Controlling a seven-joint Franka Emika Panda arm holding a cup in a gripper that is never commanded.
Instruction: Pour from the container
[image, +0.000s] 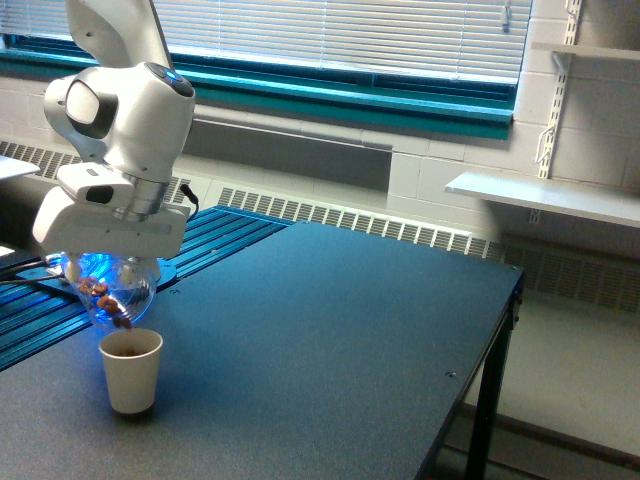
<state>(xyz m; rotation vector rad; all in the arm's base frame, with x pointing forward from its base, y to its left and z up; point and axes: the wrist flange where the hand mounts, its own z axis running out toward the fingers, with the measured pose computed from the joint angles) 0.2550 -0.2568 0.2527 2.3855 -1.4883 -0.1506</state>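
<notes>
The container (112, 290), a clear round plastic cup, hangs tilted mouth-down at the exterior view's left, just above a white paper cup (131, 371). A few brown pieces still cling inside it near its lower rim. My gripper (108, 270) is shut on the container, its fingers mostly hidden under the white hand; a blue glow shows through the plastic. The paper cup stands upright on the dark table (330, 330) with brown pieces filling it near its rim.
A blue slatted surface (215, 235) lies behind the arm at the left. The table's right edge (505, 300) drops to the floor. A white shelf (545, 195) juts from the wall on the right, below the window blinds.
</notes>
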